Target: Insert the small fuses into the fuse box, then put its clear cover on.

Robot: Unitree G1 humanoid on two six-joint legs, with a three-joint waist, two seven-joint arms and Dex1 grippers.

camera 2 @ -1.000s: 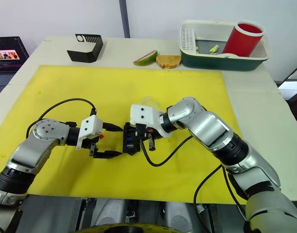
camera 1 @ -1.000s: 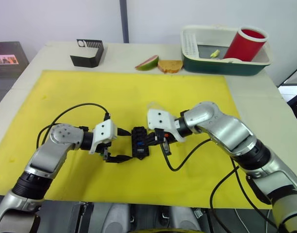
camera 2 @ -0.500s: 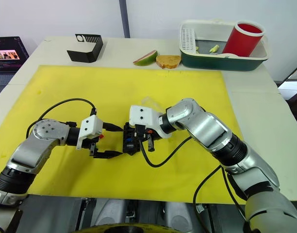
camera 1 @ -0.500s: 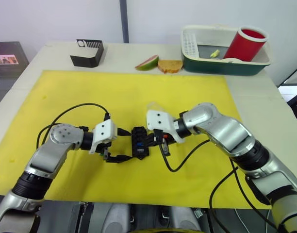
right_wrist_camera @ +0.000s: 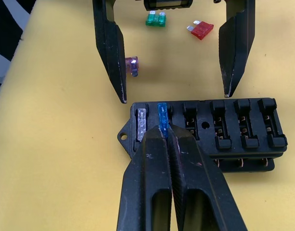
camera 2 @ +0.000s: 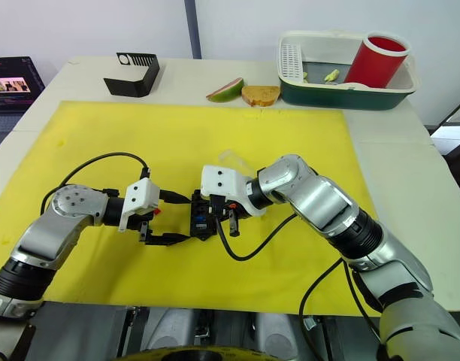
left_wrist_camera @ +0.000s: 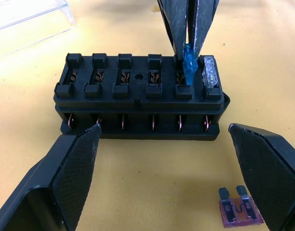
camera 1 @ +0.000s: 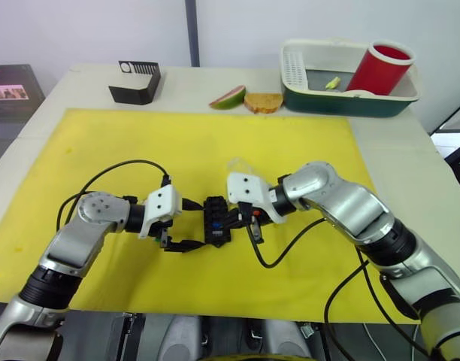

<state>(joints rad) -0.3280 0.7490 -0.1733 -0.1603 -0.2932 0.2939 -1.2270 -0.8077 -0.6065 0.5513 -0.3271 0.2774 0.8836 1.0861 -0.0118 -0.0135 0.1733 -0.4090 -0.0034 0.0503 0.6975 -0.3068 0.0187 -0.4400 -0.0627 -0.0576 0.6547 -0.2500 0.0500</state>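
Right wrist view: my right gripper [right_wrist_camera: 163,132] is pinched tight on the blue fuse [right_wrist_camera: 162,115], holding it at the second slot of the fuse box [right_wrist_camera: 210,134], just beside the grey fuse [right_wrist_camera: 141,123] already seated in the end slot. Left wrist view: my left gripper [left_wrist_camera: 179,144] is spread wide, its fingers [left_wrist_camera: 70,168] flanking the box's near side without holding anything, the purple fuse [left_wrist_camera: 240,211] lying on the yellow mat [left_wrist_camera: 138,192] between them and the clear cover [left_wrist_camera: 29,14] beyond the box's far corner.

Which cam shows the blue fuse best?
Left wrist view: the blue fuse shows side-on between the right gripper fingers, entering the fuse box. Right wrist view shows its top edge; in the eye views it's a speck.
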